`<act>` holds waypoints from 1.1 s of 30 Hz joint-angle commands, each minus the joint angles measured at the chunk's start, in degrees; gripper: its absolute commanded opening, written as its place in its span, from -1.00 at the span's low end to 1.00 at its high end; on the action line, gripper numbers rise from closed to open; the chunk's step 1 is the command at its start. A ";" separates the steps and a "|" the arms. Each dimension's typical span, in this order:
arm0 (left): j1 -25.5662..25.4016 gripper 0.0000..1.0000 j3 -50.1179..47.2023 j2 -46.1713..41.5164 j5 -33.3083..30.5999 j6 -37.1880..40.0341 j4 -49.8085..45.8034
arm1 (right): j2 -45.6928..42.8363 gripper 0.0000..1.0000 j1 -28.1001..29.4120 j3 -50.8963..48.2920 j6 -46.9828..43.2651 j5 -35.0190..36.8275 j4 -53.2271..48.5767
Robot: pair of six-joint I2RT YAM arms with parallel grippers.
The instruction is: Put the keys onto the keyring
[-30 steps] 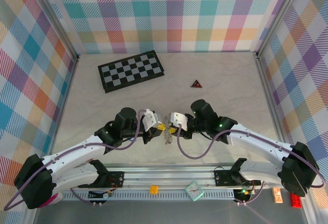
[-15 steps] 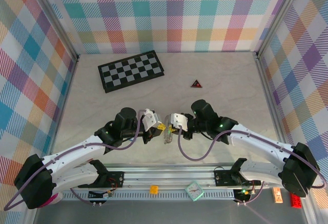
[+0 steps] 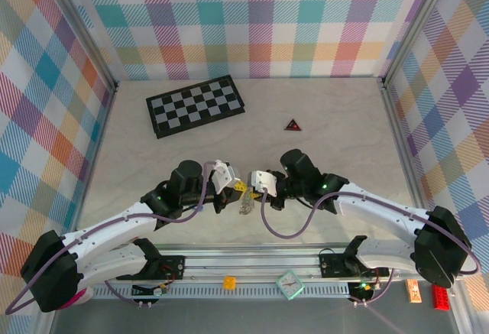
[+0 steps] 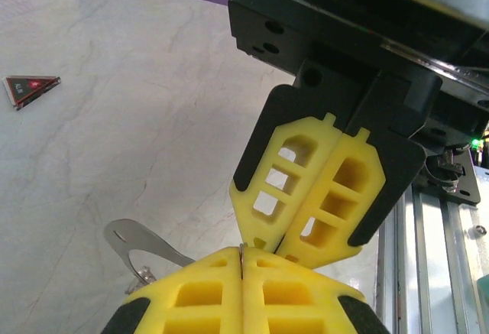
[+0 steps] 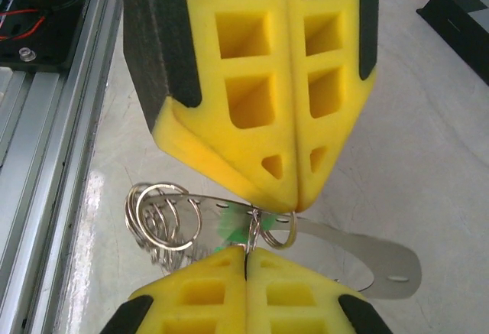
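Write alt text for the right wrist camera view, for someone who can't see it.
Two yellow latticed grippers, the left gripper above and the right gripper below, meet tip to tip, both shut, at a cluster of silvery metal rings and a flat curved metal strip, a sliver of green plastic showing between. Pale marbled table beneath.

Right hand (image 5: 246,254): yellow fingers pressed together at the near edge, tips touching a flat silvery strip (image 5: 367,254). Left hand (image 5: 294,202): enters from the far side, fingers likewise together, tips on the same strip beside a small ring (image 5: 269,231). Coiled keyring (image 5: 163,223) at the strip's left end. Green key (image 5: 229,231) partly hidden behind the strip. Pale worktop (image 5: 428,158); metal rail (image 5: 46,120) left; checkerboard (image 5: 458,5) corner far right
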 commanded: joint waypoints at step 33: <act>0.08 -1.00 -6.69 -2.52 -4.14 -12.22 19.47 | 2.79 -0.20 -1.44 -14.03 21.36 -1.61 36.41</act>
